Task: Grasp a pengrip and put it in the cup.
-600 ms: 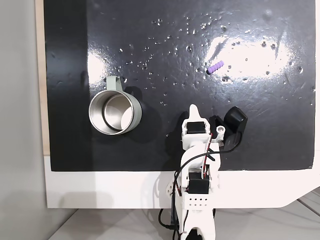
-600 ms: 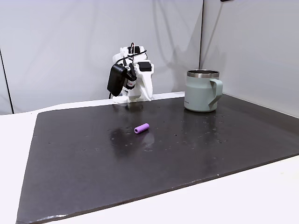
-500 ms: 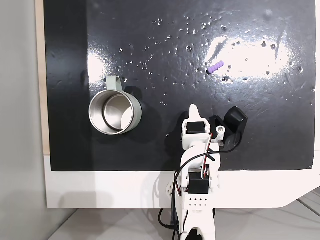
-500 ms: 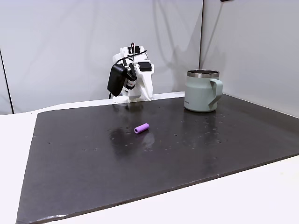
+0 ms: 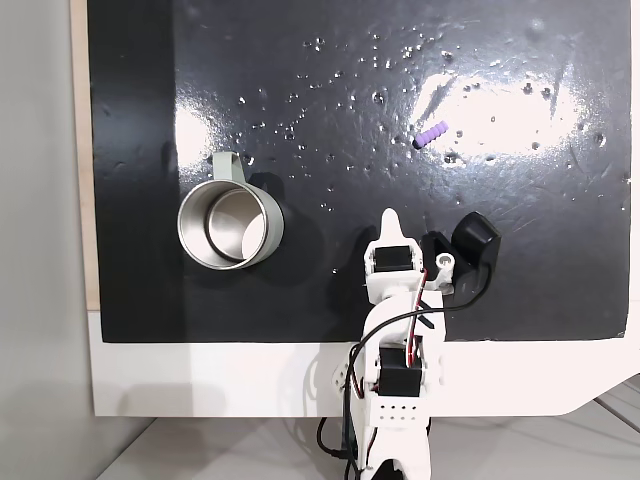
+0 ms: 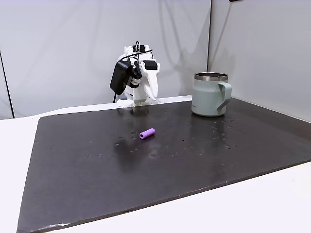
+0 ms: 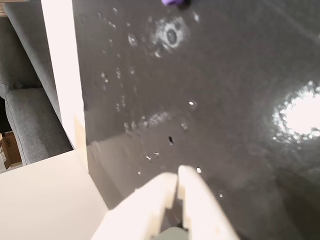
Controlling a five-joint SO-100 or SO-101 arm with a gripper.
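Purple pengrip (image 5: 431,133) lying loose on the black mat (image 5: 300,60), well apart from the gripper (image 7: 178,176) and up-right of it in the overhead-looking fixed view, at the very top edge in the wrist view (image 7: 172,2). Long axis tilted, running lower-left to upper-right in that same fixed view. Steel cup (image 5: 230,226) upright on the mat's other side, left of the arm, handle pointing up-frame; in the side-on fixed view, cup (image 6: 210,94) well right of the pengrip (image 6: 147,133). Fingers pressed together, holding nothing. Likely needed: a reach forward and rightward, fingers spread across the short width.
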